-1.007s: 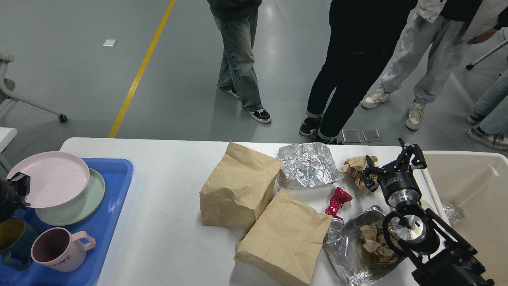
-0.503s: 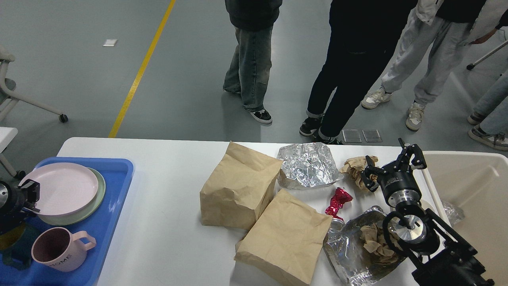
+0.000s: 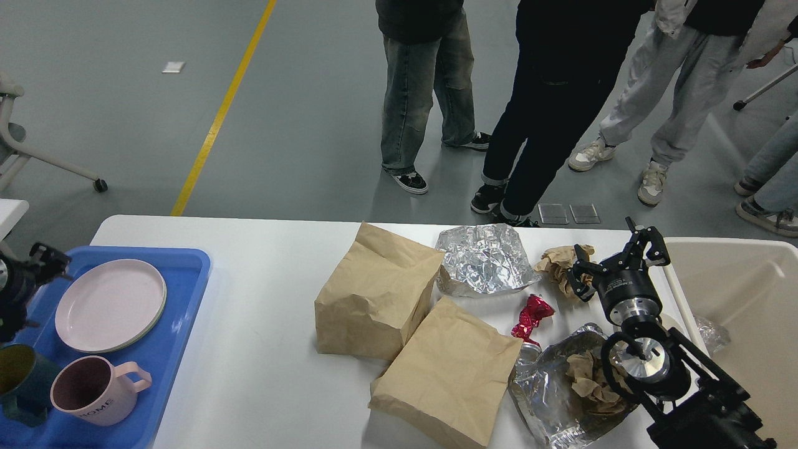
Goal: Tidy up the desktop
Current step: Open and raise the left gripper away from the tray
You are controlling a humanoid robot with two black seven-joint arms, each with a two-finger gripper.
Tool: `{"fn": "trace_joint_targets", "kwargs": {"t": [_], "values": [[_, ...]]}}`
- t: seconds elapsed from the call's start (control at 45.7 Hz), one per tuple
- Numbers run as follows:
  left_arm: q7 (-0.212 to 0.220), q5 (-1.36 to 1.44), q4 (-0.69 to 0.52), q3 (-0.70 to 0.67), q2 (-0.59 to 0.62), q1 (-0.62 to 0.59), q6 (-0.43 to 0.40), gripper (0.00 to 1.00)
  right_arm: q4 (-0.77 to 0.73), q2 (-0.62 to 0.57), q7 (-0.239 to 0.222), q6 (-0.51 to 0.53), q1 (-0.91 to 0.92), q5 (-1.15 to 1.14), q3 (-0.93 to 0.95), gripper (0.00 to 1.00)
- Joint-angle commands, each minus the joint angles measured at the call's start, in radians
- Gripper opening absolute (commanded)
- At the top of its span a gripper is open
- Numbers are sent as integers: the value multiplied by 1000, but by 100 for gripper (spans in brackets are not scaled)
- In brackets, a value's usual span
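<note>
Worktop (image 3: 262,324) was cluttered, both tools empty-handed

Right tool (image 3: 617,259) hovered with fingers spread apart, gripping nothing, just beside a crumpled brown paper wad (image 3: 561,262) at the worktop's far right; left tool (image 3: 43,259) sat at the left frame edge over the blue tray (image 3: 181,324), too small and dark to tell whether it was open or closed. The white worktop spanned the lower frame and carried two brown paper bags (image 3: 374,299) (image 3: 449,374) touching each other mid-worktop, a foil sheet (image 3: 483,259) behind them, a red wrapper (image 3: 530,315), and a second foil sheet (image 3: 548,393) holding crumpled paper (partly hidden by the right arm). The tray held stacked plates (image 3: 109,305), a pink mug (image 3: 93,390) and a dark mug (image 3: 19,380). A beige bin (image 3: 742,293) stood at the right edge
</note>
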Motion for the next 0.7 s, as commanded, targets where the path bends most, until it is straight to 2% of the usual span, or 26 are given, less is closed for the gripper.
{"fn": "trace_joint_targets", "kwargs": {"t": [0.0, 0.109, 0.219, 0.241, 0.306, 0.372, 0.503, 0.635, 0.679], "values": [[-1, 0, -1, -18, 17, -114, -1, 96, 0, 0, 0, 0, -1, 0, 0, 100], [-15, 0, 0, -157, 23, -160, -1, 96, 0, 0, 0, 0, 1, 0, 0, 100], [-16, 8, 7, -372, 17, -98, -1, 96, 0, 0, 0, 0, -1, 0, 0, 100], [-19, 15, 7, -482, 20, -78, 1, 96, 0, 0, 0, 0, 1, 0, 0, 100], [-25, 18, 7, -667, 15, -53, -1, 96, 0, 0, 0, 0, 1, 0, 0, 100], [-30, 22, 7, -849, 3, 31, -1, 96, 0, 0, 0, 0, 1, 0, 0, 100], [-62, 26, 7, -1222, -32, 136, -1, 96, 0, 0, 0, 0, 1, 0, 0, 100], [-140, 34, 5, -1425, -121, 224, 1, 96, 0, 0, 0, 0, 1, 0, 0, 100], [-200, 35, 5, -1468, -149, 255, 2, 96, 0, 0, 0, 0, 1, 0, 0, 100]]}}
